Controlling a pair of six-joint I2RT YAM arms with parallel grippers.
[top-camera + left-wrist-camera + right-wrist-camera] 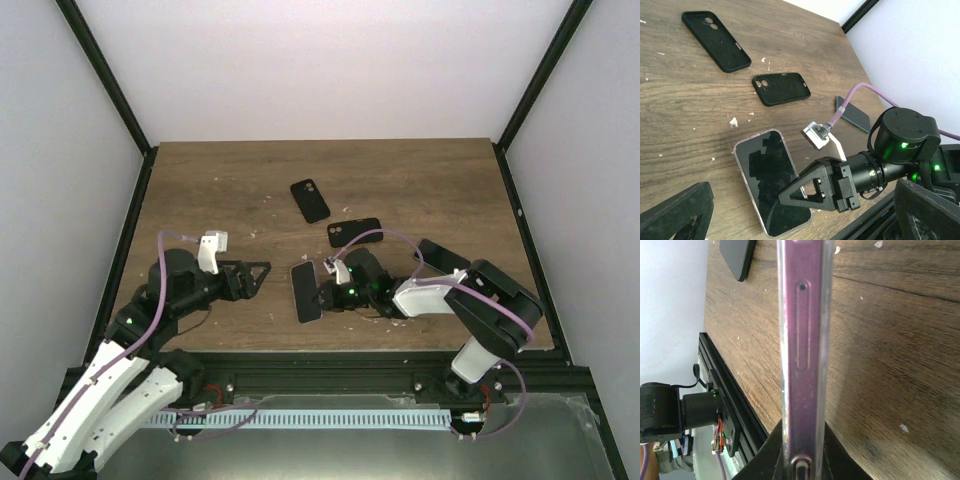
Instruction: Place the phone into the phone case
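Phone (767, 175) lies screen up in the lower centre of the left wrist view, on the wooden table (685, 110). A clear rim runs round its outline, so by my reading it already sits inside the phone case (760, 133); whether every corner is snapped home cannot be told. The right gripper (810, 187) is at its right long edge, and in the right wrist view that edge, button and all, runs straight out from between the two dark fingers, so the jaws look closed narrow across the slab's thickness. The left gripper (262, 273) waits just left of the phone in the top view, jaws spread wide and holding nothing. Two black covers (715, 34) (781, 89) lie toward the upper middle, and a dark slab (852, 115) sits at mid right. I would expect the phone to be stiff and fairly dense, with glass slick enough to slide under a pad, while the shell should be light and springy and flex at its lip. The long edges near the middle look like the safest hold, keeping pressure off the screen.
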